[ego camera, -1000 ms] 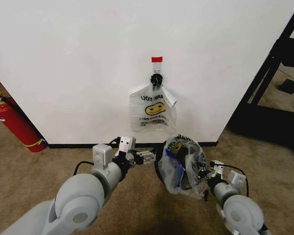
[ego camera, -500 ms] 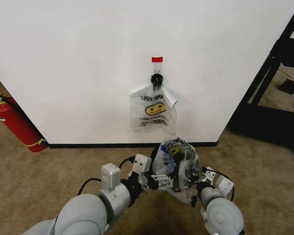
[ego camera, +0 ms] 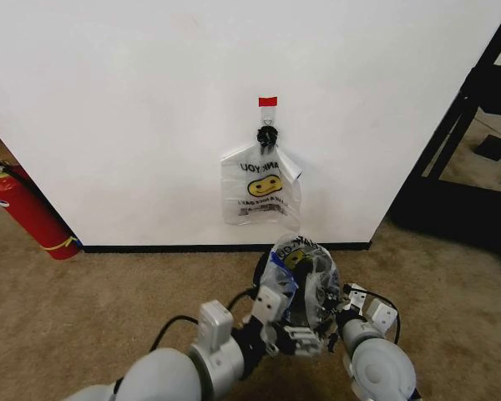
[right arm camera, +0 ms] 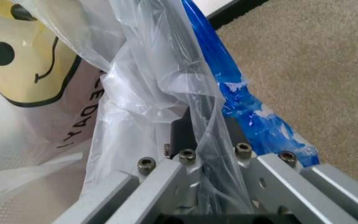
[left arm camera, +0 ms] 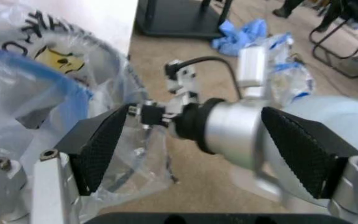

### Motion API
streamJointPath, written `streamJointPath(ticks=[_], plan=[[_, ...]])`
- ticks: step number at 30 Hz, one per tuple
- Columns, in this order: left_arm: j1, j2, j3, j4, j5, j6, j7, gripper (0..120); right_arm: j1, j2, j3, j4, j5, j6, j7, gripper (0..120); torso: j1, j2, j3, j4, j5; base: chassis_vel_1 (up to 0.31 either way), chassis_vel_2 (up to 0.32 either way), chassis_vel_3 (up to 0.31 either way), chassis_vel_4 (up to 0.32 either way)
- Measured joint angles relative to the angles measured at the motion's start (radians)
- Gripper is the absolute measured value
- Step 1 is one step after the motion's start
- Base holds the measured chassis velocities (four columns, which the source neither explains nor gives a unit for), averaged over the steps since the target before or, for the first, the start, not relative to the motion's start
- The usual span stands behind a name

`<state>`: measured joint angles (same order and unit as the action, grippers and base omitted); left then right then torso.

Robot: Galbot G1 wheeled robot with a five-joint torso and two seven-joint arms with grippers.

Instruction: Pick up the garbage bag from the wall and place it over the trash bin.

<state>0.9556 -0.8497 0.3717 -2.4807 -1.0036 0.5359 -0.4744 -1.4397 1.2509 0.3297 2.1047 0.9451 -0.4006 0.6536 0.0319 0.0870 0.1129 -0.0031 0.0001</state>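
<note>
The garbage bag [ego camera: 305,259], see-through with a yellow smiley and blue patches, is bunched over the black trash bin [ego camera: 260,269], which is mostly hidden under it on the carpet in front of the white wall [ego camera: 134,125]. My right gripper [ego camera: 334,313] is shut on the bag's edge; in the right wrist view its fingers [right arm camera: 182,135] pinch folds of the bag [right arm camera: 135,93]. My left gripper [ego camera: 288,326] is open beside the bag's near side. In the left wrist view it [left arm camera: 196,113] stands wide open, with the bag [left arm camera: 36,84] at one side and the right wrist between its pads.
A second smiley bag [ego camera: 260,188] with a black knot and red tag hangs on the wall. A red fire extinguisher [ego camera: 25,209] leans at the left. A black shelf frame [ego camera: 476,125] stands at the right. Blue cloth [left arm camera: 247,32] lies on the carpet.
My left gripper has moved right and nearer, up to the bag's near side. My right gripper moved only a little, shut on the bag already over the bin, then held still.
</note>
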Motion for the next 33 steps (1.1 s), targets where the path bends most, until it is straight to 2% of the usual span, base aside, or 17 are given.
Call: streamJointPath(ticks=[3,8,18,25,30,33], plan=[[-0.01,-0.017,0.006,0.052,0.036,-0.009,-0.007,84,-0.001,0.003,-0.003,0.008,0.002,0.0,-0.006,0,0.0,0.0,0.0,0.0,-0.0001,0.0,0.0,0.0,0.0],[-0.011,-0.02,0.005,0.08,0.055,-0.017,-0.009,84,-0.003,0.004,-0.002,0.012,0.005,0.0,-0.016,0,0.0,0.0,0.0,0.0,-0.0001,0.0,0.0,0.0,0.0],[0.007,0.023,-0.062,0.029,0.04,-0.017,-0.028,84,-0.003,0.002,0.007,0.01,0.011,-0.003,-0.022,0,0.0,0.0,0.0,0.0,-0.0002,0.0,0.0,0.0,0.0],[0.003,0.014,-0.049,0.043,0.04,-0.016,-0.03,84,0.0,0.007,0.004,0.01,0.011,-0.003,-0.022,0,0.0,0.0,0.0,0.0001,-0.0002,0.0,0.0,0.0,0.0],[-0.009,-0.012,-0.012,0.093,0.061,-0.02,-0.026,79,-0.006,0.008,0.005,0.017,0.012,-0.003,-0.022,0,0.0,0.0,0.0,0.0,-0.0001,0.0,0.0,0.0,0.0],[-0.015,-0.014,-0.01,0.151,0.077,-0.05,-0.032,65,-0.011,0.01,0.006,0.024,0.012,-0.003,-0.023,0,0.0,0.0,0.0,-0.0001,-0.0002,0.0,0.0,0.0,0.0]])
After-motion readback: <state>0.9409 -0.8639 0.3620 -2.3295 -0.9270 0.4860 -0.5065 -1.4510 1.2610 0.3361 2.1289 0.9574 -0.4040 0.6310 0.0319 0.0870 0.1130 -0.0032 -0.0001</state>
